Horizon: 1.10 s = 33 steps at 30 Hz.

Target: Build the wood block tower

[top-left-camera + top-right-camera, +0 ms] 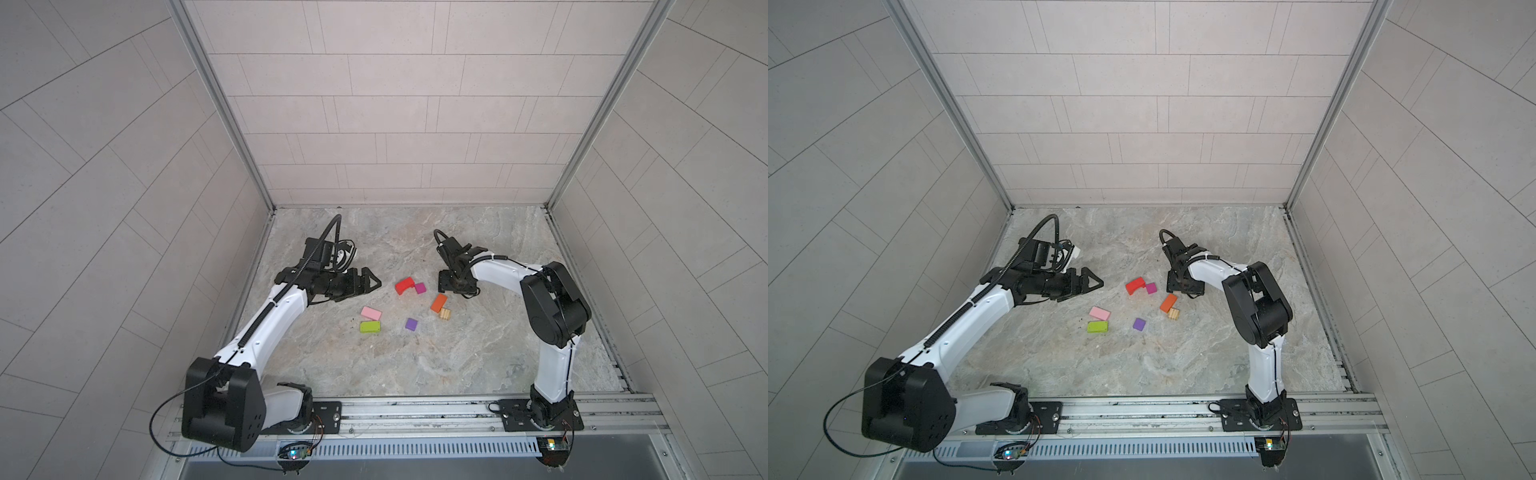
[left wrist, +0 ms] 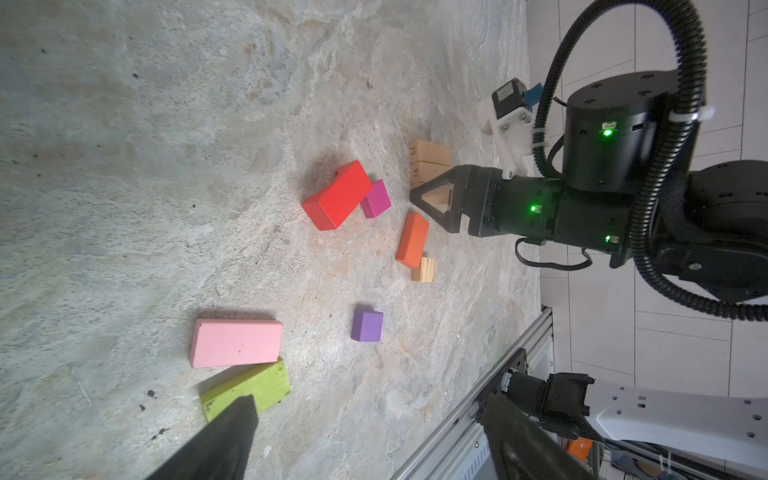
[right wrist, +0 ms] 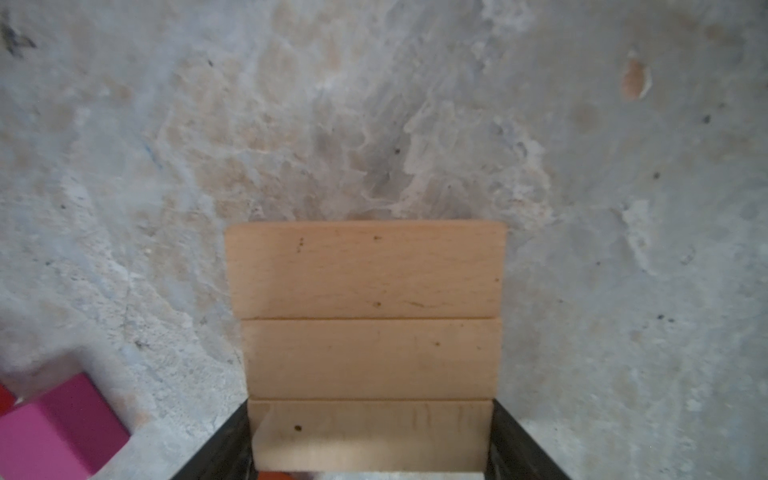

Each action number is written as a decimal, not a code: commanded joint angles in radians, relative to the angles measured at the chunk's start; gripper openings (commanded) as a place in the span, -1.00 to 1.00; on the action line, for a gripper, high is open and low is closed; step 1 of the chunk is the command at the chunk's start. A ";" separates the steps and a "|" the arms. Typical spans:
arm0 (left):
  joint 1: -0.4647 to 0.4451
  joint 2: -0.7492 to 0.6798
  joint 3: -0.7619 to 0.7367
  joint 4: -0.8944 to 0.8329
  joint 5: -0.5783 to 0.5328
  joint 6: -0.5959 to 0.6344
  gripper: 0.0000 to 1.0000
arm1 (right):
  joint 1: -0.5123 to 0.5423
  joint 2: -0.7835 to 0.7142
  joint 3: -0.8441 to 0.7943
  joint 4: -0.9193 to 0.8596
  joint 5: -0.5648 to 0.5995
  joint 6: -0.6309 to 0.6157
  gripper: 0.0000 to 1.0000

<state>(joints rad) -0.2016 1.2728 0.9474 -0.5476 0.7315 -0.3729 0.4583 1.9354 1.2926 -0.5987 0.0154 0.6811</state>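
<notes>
Two plain tan bars [image 3: 365,270] lie side by side on the stone floor, and a third tan bar [image 3: 370,432] sits against them between the fingers of my right gripper [image 3: 372,449], which is shut on its ends. In both top views the right gripper [image 1: 455,284] points down and hides these bars. Loose in front of it lie a red block [image 1: 404,286], a magenta cube [image 1: 420,288], an orange block [image 1: 439,302], a purple cube [image 1: 411,323], a pink block [image 1: 371,313] and a lime green block [image 1: 370,327]. My left gripper [image 1: 372,282] hovers open left of the red block, holding nothing.
A small striped tan block [image 1: 444,314] touches the orange block's near end. Tiled walls close the floor on three sides. An aluminium rail [image 1: 415,409] with both arm bases runs along the front edge.
</notes>
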 commanded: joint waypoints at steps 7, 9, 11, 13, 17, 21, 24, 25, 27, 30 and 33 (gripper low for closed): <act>-0.003 -0.017 0.007 -0.014 -0.002 0.014 0.84 | 0.009 0.036 -0.006 -0.042 0.016 0.007 0.69; -0.003 -0.017 0.007 -0.014 -0.001 0.014 0.84 | 0.010 0.036 -0.006 -0.044 0.016 0.005 0.73; -0.002 -0.017 0.007 -0.014 -0.002 0.014 0.84 | 0.010 0.036 -0.007 -0.044 0.017 0.004 0.78; -0.002 -0.019 0.007 -0.014 -0.003 0.014 0.84 | 0.010 0.036 -0.007 -0.044 0.014 0.003 0.82; -0.003 -0.019 0.006 -0.015 -0.003 0.014 0.84 | 0.011 0.028 -0.009 -0.044 0.006 -0.004 0.94; -0.002 -0.018 0.006 -0.014 -0.001 0.014 0.84 | 0.011 0.003 -0.009 -0.050 0.012 -0.018 0.99; -0.002 -0.020 0.006 -0.012 0.004 0.014 0.84 | 0.010 -0.032 -0.015 -0.051 0.020 -0.028 0.99; -0.002 -0.021 0.006 -0.010 0.005 0.014 0.84 | 0.011 -0.046 -0.018 -0.049 0.018 -0.032 0.99; -0.003 -0.024 0.005 -0.009 0.005 0.014 0.84 | 0.011 -0.077 -0.024 -0.047 0.023 -0.040 0.99; -0.002 -0.026 0.004 -0.006 0.009 0.014 0.84 | 0.013 -0.127 -0.029 -0.057 0.031 -0.055 0.99; -0.003 -0.028 0.005 -0.006 0.011 0.014 0.84 | 0.016 -0.179 -0.035 -0.072 0.030 -0.062 0.99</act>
<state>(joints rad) -0.2016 1.2705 0.9474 -0.5476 0.7334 -0.3729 0.4667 1.8324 1.2675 -0.6327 0.0227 0.6353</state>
